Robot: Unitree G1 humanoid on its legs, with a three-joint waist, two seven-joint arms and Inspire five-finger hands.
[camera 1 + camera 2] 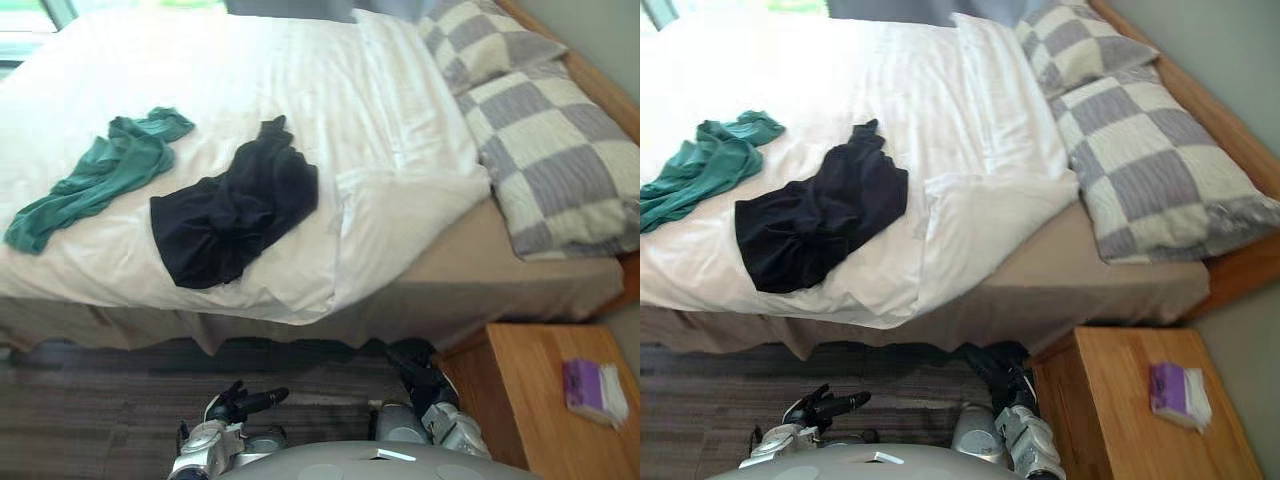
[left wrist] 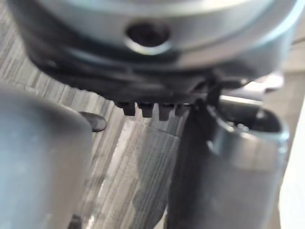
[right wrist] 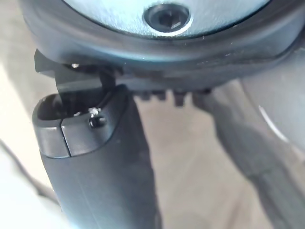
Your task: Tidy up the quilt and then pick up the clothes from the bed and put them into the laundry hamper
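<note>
While left hand [image 1: 245, 403] hangs straight-fingered, right hand [image 1: 418, 375] grip unclear, black garment [image 1: 235, 215] at quilt [image 1: 300, 100] front edge, green garment [image 1: 100, 175] at its left edge.

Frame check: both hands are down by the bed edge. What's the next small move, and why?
Probably lift the right hand toward the quilt's turned-back corner near the checked pillows. The quilt comes first, that corner leaves the tan sheet bare, and the green garment and black garment lie untouched. The left hand hangs low, holding nothing.
</note>
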